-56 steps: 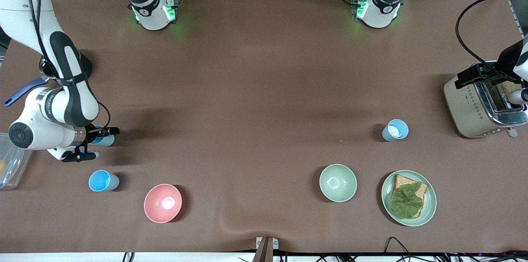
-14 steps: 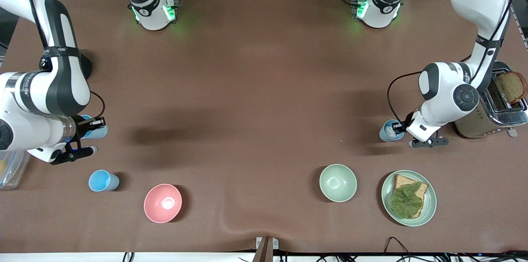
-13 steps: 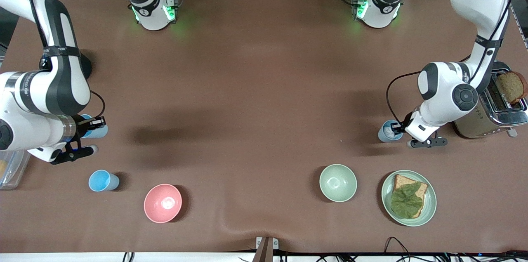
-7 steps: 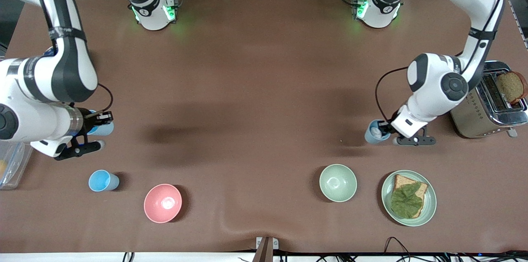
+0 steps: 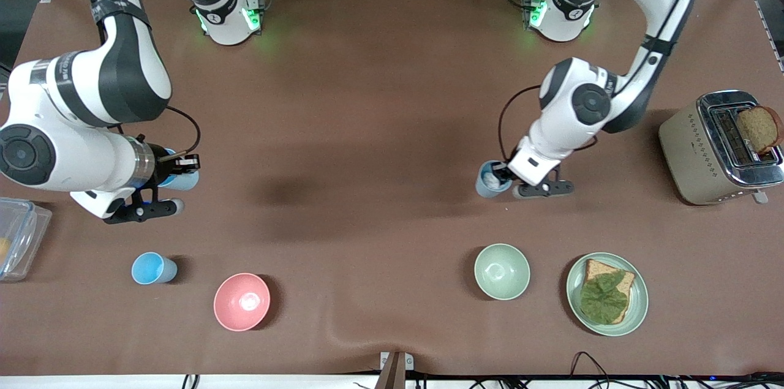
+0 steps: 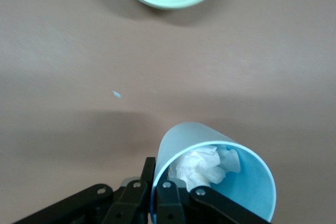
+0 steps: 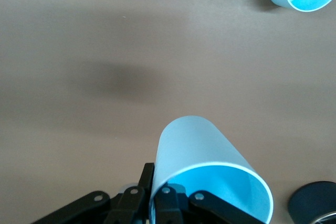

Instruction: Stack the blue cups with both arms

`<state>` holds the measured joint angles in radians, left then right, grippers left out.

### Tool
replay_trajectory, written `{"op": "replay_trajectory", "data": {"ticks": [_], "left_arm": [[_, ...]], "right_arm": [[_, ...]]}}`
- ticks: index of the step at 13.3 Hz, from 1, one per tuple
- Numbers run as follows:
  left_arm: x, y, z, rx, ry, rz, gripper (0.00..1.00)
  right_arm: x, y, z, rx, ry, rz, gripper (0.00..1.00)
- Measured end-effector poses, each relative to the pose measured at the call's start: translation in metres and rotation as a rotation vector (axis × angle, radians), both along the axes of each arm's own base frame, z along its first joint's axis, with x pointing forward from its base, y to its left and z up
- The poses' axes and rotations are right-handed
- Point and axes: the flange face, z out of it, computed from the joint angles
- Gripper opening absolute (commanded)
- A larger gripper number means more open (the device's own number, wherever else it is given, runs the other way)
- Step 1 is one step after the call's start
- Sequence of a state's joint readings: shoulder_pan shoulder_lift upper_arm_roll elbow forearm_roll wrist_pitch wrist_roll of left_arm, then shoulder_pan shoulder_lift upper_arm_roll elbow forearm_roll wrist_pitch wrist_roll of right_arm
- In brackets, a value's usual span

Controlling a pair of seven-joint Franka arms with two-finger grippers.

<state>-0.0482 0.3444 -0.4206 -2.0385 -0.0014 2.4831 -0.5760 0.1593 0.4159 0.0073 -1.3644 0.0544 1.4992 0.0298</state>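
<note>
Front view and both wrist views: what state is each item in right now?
Left end effector: shut on the light-blue plastic cup holding crumpled white paper, lifted.
Right end effector: shut on the empty light-blue plastic cup, lifted.
Third light-blue plastic cup: upright, free on table.
Silver toaster: bread slice sticking out.

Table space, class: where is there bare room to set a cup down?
The brown stretch between the pink bowl and the green bowl, and up toward the arm bases, is bare. It is crowded around the plate and the toaster.
</note>
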Motion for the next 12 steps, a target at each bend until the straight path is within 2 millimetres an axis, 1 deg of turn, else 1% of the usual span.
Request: {"op": "replay_trajectory", "data": {"ticks": [2,4,6,8,12], "left_arm": [[-0.010,-0.037,-0.001,-0.016,0.018,0.042,0.00],[-0.017,-0.067,-0.006,-0.033,0.039,0.081,0.00],[-0.026,-0.096,-0.020,-0.038,0.067,0.089,0.00],[-0.031,-0.113,-0.035,-0.027,0.082,0.089,0.00],[-0.042,-0.142,-0.061,0.024,0.077,0.083,0.00]], "right_arm": [[-0.001,0.012,0.004,0.016,-0.002,-0.025,0.00],[-0.004,0.029,0.006,0.017,-0.004,-0.043,0.00],[-0.009,0.050,0.008,0.008,-0.005,-0.047,0.00],[-0.011,0.057,0.008,0.005,-0.006,-0.047,0.00],[-0.010,0.056,0.009,0.001,-0.005,-0.065,0.00]]}}
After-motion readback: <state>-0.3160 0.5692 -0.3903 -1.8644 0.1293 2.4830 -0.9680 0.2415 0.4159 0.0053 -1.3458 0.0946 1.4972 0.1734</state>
